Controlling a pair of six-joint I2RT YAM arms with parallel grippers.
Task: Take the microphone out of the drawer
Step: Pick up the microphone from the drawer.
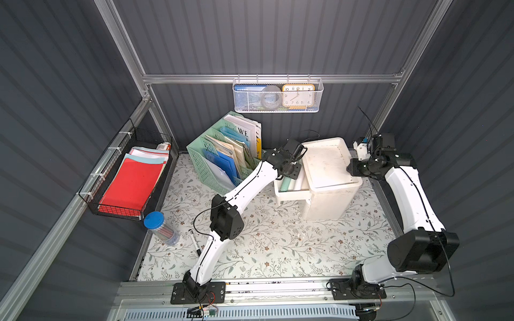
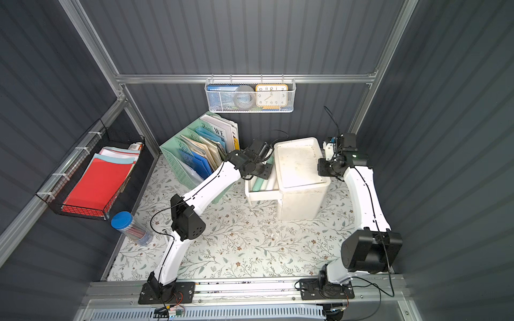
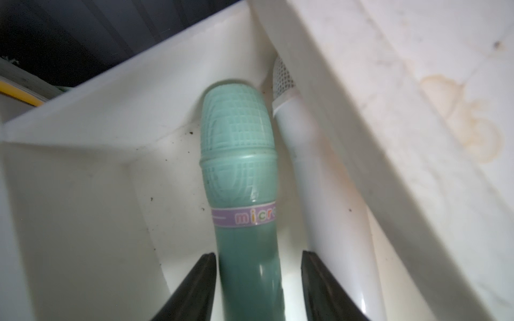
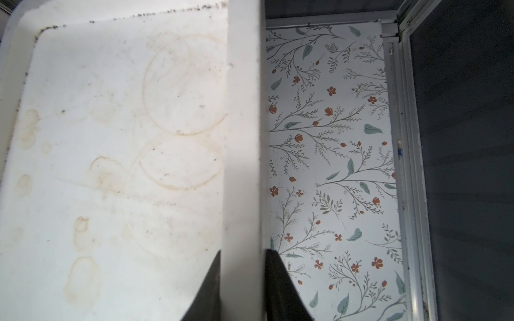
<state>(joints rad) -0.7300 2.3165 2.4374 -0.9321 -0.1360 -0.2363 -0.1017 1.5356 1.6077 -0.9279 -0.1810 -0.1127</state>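
Note:
A mint-green toy microphone (image 3: 239, 155) lies in the pulled-out white drawer (image 3: 83, 194), with a white microphone (image 3: 306, 166) beside it, partly under the cabinet. In both top views the green microphone (image 1: 285, 184) (image 2: 258, 184) shows under my left wrist. My left gripper (image 3: 258, 253) is open and straddles the green handle; one finger sits close against it and the other stands clear with a gap. My right gripper (image 4: 244, 251) is shut on the raised rim (image 4: 244, 111) of the stained white cabinet (image 1: 328, 164), on the side away from the drawer.
A green file rack (image 1: 222, 155) stands just left of the drawer. A white mesh basket (image 1: 276, 96) hangs on the back rail and a black wire basket (image 1: 130, 183) of red paper on the left wall. A blue-lidded jar (image 1: 160, 228) and a marker (image 1: 194, 241) lie front left.

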